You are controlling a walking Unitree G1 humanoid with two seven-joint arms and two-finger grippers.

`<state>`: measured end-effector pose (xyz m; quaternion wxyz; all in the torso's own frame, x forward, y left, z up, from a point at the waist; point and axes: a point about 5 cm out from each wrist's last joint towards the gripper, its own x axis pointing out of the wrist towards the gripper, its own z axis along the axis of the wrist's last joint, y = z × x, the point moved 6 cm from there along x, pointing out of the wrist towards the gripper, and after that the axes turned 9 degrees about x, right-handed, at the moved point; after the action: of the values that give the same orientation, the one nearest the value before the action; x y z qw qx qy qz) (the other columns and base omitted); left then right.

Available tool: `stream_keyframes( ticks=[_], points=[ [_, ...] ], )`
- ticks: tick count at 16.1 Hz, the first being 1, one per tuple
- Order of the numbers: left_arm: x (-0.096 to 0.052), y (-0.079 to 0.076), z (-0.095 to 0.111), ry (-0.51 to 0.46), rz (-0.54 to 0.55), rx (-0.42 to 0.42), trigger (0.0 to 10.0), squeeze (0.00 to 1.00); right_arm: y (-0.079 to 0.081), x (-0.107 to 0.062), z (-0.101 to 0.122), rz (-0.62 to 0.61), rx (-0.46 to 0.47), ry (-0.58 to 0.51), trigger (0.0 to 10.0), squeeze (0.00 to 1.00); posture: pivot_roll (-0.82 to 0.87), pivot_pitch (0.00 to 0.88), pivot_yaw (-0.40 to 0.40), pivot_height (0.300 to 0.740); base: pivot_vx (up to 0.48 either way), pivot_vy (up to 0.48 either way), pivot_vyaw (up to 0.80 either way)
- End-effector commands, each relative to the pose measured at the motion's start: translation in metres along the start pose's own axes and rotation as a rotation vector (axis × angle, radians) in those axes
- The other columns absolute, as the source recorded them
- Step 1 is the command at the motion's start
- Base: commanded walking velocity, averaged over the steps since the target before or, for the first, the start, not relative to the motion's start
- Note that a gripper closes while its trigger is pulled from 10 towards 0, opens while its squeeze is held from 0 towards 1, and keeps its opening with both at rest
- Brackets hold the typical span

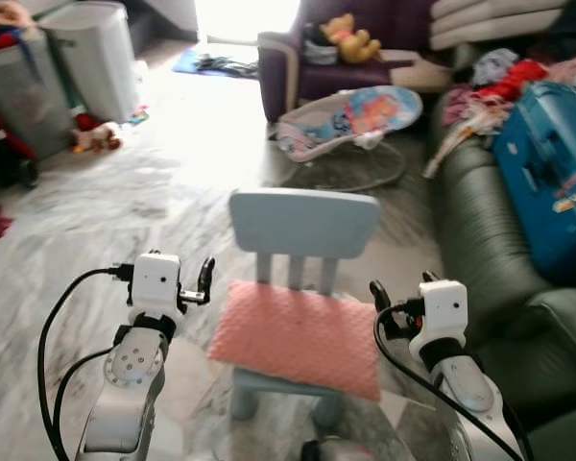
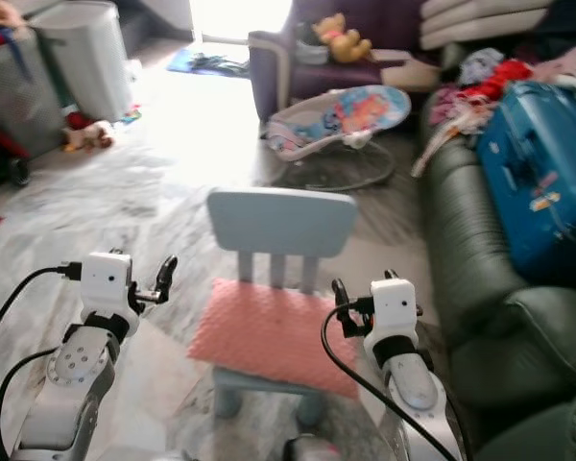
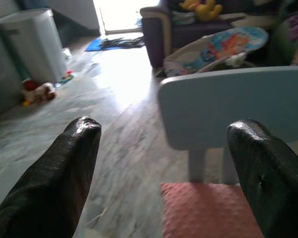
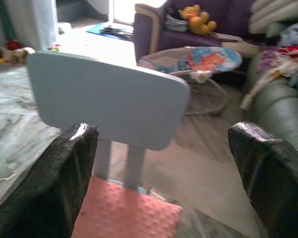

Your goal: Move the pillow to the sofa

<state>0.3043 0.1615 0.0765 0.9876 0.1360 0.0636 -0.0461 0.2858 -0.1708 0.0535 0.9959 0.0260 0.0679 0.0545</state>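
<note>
One pink pillow on small blue chair, left end effector and right end effector both spread wide, flanking it

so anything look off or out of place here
The pink pillow lies on the small blue chair, overhanging the seat's sides. Clothes and a blue suitcase clutter the green sofa. Both grippers, left and right, hover open beside the pillow.
</note>
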Motion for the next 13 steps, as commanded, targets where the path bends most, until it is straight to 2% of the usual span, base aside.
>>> stream_keyframes(
  ticks=[1, 3, 5, 6, 8, 13],
  points=[
    [0.002, 0.001, 0.006, -0.016, 0.008, 0.015, 10.0, 0.00, -0.001, 0.000, 0.001, -0.001, 0.000, 0.000, 10.0, 0.00, 0.03, 0.027, -0.018, 0.740, 0.000, 0.000, -0.80],
    [0.005, 0.003, 0.007, -0.008, 0.030, 0.035, 10.0, 0.00, 0.000, 0.002, 0.005, -0.002, -0.013, -0.006, 10.0, 0.00, 0.04, 0.040, -0.031, 0.740, 0.000, 0.000, -0.80],
    [0.009, 0.016, 0.013, -0.022, 0.106, 0.074, 10.0, 0.00, 0.003, 0.010, 0.014, -0.002, -0.028, -0.025, 10.0, 0.00, 0.04, 0.048, -0.033, 0.740, 0.000, 0.000, -0.80],
    [0.009, 0.017, 0.013, -0.024, 0.112, 0.076, 10.0, 0.00, 0.004, 0.011, 0.015, -0.002, -0.029, -0.027, 10.0, 0.00, 0.04, 0.048, -0.033, 0.740, 0.000, 0.000, -0.80],
    [0.007, 0.017, 0.012, -0.026, 0.087, 0.070, 10.0, 0.00, 0.009, 0.013, 0.013, 0.009, -0.034, -0.024, 10.0, 0.00, 0.04, 0.050, -0.032, 0.740, 0.000, 0.000, -0.80],
    [0.001, 0.006, 0.003, 0.002, 0.071, 0.037, 10.0, 0.00, 0.005, 0.011, 0.009, 0.002, -0.030, -0.012, 10.0, 0.00, 0.04, 0.020, -0.034, 0.740, 0.000, 0.000, -0.80]
  ],
)
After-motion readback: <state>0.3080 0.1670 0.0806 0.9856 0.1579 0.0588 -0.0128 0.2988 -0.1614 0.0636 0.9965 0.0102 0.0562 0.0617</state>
